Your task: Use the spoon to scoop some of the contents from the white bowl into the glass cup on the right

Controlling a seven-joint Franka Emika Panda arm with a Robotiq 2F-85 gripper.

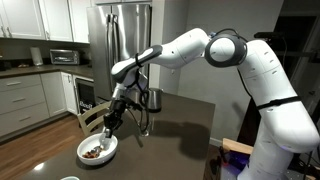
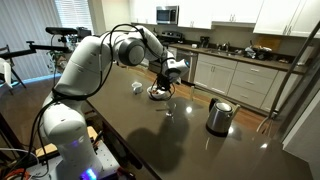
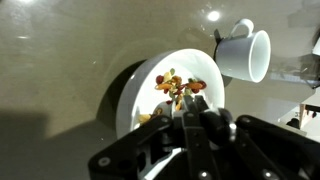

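Arm (image 1: 190, 48) reaches across the table (image 1: 188, 116), wrist bent downward | gripper (image 1: 109, 124) hangs just above white bowl (image 1: 100, 159) holding contents (image 3: 172, 88) | jaws pinched together, seemingly on the spoon (image 3: 186, 103), view too dim to be sure

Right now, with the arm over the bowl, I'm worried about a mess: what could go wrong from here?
1. The bowl looks close to the edge of the table. A downward or sideways push from the shut gripper might slide or tip it off.
2. A mug stands right beside the bowl. A wide swing could knock it over.
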